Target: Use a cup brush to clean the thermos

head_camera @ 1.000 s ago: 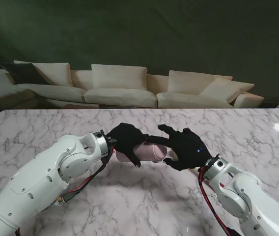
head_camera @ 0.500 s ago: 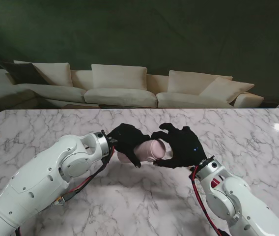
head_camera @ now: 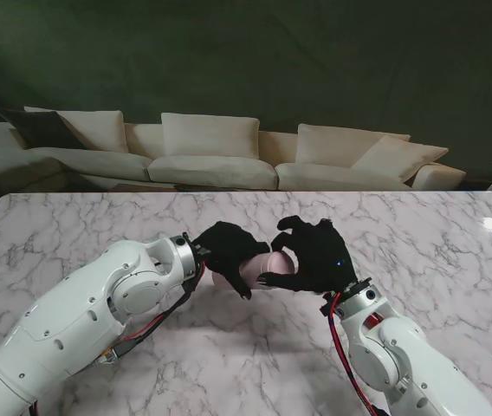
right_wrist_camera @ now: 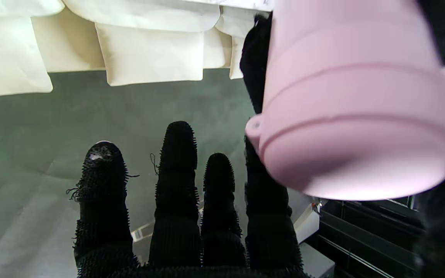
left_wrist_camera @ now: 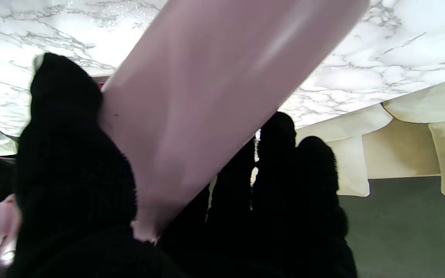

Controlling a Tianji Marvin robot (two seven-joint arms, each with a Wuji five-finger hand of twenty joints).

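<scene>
Pink thermos [head_camera: 263,267]; black left hand [head_camera: 226,248]; grey-veined white marble table [head_camera: 229,347].

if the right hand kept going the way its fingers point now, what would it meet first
Most likely the pink thermos: the right hand points left toward its lidded end, which fills the right wrist view beside the fingers. The left hand holds it. Contact is unclear.

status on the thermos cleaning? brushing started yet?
Done: the pink thermos is off the marble table, gripped by the left hand.
In hand: the right hand is at its cap end, fingers spread, grip unclear.
Left: no cup brush in any view, so brushing looks unstarted.
</scene>
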